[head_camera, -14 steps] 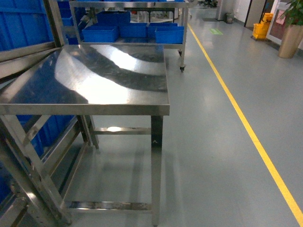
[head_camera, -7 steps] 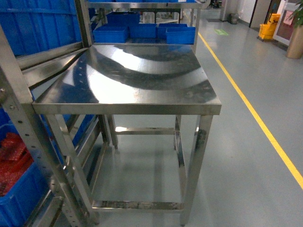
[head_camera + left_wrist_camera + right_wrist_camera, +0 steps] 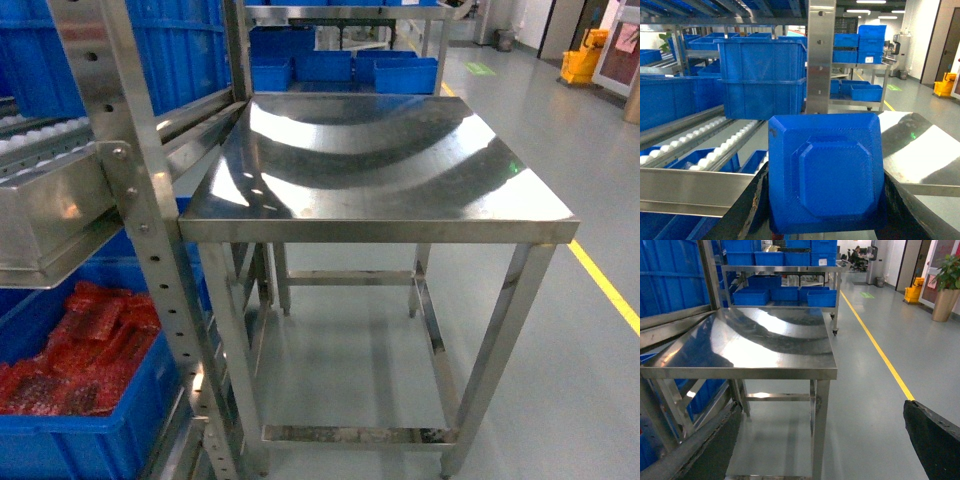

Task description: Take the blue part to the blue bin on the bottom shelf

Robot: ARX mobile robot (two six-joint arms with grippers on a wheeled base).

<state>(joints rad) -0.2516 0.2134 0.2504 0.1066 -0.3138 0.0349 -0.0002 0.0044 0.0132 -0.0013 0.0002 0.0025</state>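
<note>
While the left gripper [image 3: 826, 230] clamps the blue part [image 3: 825, 172] for carrying, the rack [image 3: 130, 190] stands left of the table [image 3: 400, 170]; right gripper's opening can't be told.

Floor [image 3: 560, 150]: grey, glossy, with a yellow line [image 3: 875, 342].
Furniture: steel table [image 3: 380, 165]; far cart [image 3: 785, 270].

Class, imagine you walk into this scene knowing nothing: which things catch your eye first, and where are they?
First, the blue part filling the left wrist view, held between the dark fingers of the left gripper. Next, the shiny steel table in the middle of the head view. Then the red packets in a blue bin, low on the left.
</note>
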